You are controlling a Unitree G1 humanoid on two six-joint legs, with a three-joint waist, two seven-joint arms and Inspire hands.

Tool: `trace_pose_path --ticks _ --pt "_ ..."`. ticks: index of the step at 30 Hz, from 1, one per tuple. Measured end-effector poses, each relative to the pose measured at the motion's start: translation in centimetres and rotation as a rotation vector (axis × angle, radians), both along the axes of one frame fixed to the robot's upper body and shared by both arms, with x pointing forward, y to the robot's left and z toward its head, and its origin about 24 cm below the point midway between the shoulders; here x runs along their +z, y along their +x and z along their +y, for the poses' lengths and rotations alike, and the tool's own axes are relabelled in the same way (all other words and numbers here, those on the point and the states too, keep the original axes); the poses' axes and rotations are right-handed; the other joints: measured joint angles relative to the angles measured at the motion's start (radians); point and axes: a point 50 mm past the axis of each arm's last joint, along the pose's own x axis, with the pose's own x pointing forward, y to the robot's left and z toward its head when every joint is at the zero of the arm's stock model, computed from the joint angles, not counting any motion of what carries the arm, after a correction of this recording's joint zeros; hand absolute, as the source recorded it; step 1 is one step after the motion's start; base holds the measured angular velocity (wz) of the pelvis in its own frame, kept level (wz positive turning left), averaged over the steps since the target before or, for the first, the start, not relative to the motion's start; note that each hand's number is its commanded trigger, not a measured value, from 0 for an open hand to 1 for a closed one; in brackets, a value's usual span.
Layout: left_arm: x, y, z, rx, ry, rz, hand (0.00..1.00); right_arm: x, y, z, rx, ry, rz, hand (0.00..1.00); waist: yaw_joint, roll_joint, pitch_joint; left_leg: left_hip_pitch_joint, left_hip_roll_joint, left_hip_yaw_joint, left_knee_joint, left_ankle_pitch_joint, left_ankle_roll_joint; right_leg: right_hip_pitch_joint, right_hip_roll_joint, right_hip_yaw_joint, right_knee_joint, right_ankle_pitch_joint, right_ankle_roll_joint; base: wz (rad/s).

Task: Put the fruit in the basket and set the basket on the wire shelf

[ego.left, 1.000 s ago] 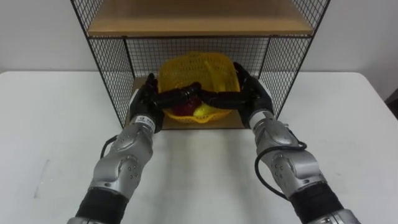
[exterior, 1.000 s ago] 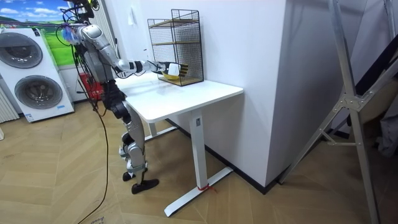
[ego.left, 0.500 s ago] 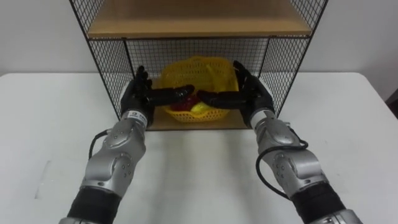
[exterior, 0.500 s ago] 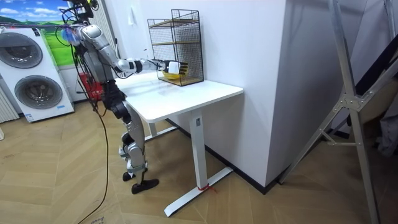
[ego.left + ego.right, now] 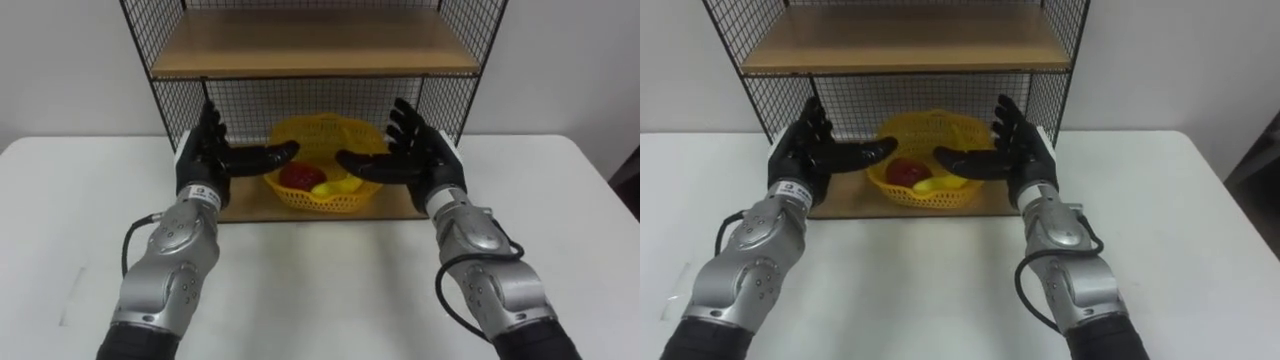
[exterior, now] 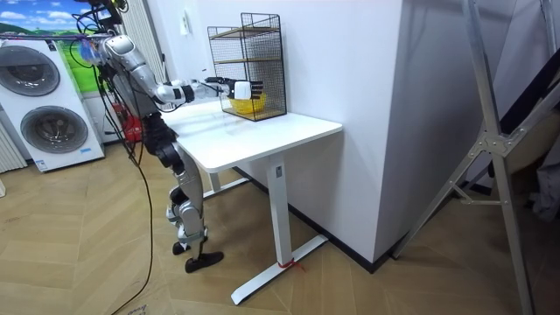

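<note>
Two hands up in front of the robot, and neither one is holding anything. The left hand [image 5: 205,160] and right hand [image 5: 420,160] are both spread wide, fingers straight and pointing up, palms facing each other, thumbs stuck out toward the middle.

Between the two hands, just past the thumbs, sits the yellow plastic mesh basket [image 5: 322,130]. It's upright on the lower wooden board [image 5: 240,203] of the black wire shelf [image 5: 445,100]. The thumb tips overlap the basket's back and sides from this angle, so I honestly can't tell if they brush it or hang just in front; the fingers and palms are clearly off it.

Inside the basket there's a round red fruit [image 5: 297,177], nearer the left hand's thumb, and a yellow fruit [image 5: 335,187] touching it on the right-hand side. The yellow one might be a banana or a lemon, hard to call.

The upper wooden board [image 5: 310,45] runs above both sets of fingertips. Under the forearms is the white table [image 5: 320,285].

In the room view the robot stands upright at the table's end on the room view's left, both arms stretched out toward the shelf, with white washing machines [image 6: 52,114] behind it.
</note>
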Motion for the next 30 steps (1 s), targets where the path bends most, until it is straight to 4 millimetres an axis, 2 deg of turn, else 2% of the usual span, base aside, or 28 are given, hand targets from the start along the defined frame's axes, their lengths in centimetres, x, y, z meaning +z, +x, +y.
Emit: trace_pose_path --ticks 2,4,8,12,16,21,24,30 --pt "0.4 -0.3 0.0 -0.001 0.007 -0.024 0.0 0.2 0.0 0.0 0.011 -0.029 -0.015 0.0 0.0 -0.001 0.0019 0.002 0.0 0.001 -0.007 0.002 0.0 0.0 0.001 0.001 -0.004 0.0 0.0 0.0" --pt "0.8 -0.6 -0.1 -0.019 0.028 -0.054 0.0 0.9 -0.2 0.0 0.014 -0.057 -0.055 0.0 -0.002 -0.005 0.0088 -0.003 0.0 0.001 -0.013 0.006 0.0 -0.002 0.001 -0.002 -0.015 0.004 -0.002 0.0" --pt "0.6 -1.1 0.1 -0.029 0.061 -0.055 0.0 1.4 -0.4 -0.2 0.008 -0.072 -0.08 0.0 -0.006 -0.014 0.0142 -0.007 0.0 0.002 -0.013 0.006 0.0 -0.006 0.002 -0.001 -0.016 0.005 -0.002 0.0" --pt "1.9 -1.7 0.2 -0.03 0.056 -0.118 0.0 2.4 -0.8 -0.4 -0.006 -0.076 -0.131 0.0 0.001 -0.017 0.0142 -0.017 0.001 0.007 -0.013 0.006 0.0 -0.019 0.004 0.003 -0.015 0.006 -0.002 -0.03" --pt "2.7 -1.9 0.0 -0.034 0.049 -0.167 0.0 2.3 -1.3 -0.5 -0.009 -0.074 -0.149 0.0 -0.001 -0.016 0.0141 -0.009 0.001 0.007 -0.015 0.006 0.0 -0.016 0.003 0.005 -0.015 0.006 -0.002 0.0" --pt "1.9 -2.8 0.3 -0.066 0.042 -0.163 0.0 1.5 -1.9 -1.5 -0.036 -0.079 -0.126 0.0 -0.005 -0.015 0.0133 -0.01 0.001 0.008 -0.015 0.006 0.0 -0.014 0.002 0.004 -0.014 0.006 -0.002 0.0" --pt "1.3 -3.3 0.2 -0.104 0.036 -0.149 0.0 2.0 -2.5 -1.6 -0.041 -0.072 -0.151 0.0 -0.01 -0.015 0.0134 -0.019 0.001 0.006 -0.013 0.006 0.0 -0.019 0.002 0.003 -0.015 0.006 -0.002 0.0" --pt "1.4 -3.4 -0.1 -0.155 0.028 -0.181 0.0 3.0 -2.9 -1.3 -0.004 -0.097 -0.221 0.0 -0.024 -0.015 0.0132 -0.022 0.001 0.004 -0.012 0.006 0.0 -0.018 0.003 0.004 -0.015 0.005 -0.002 0.01"
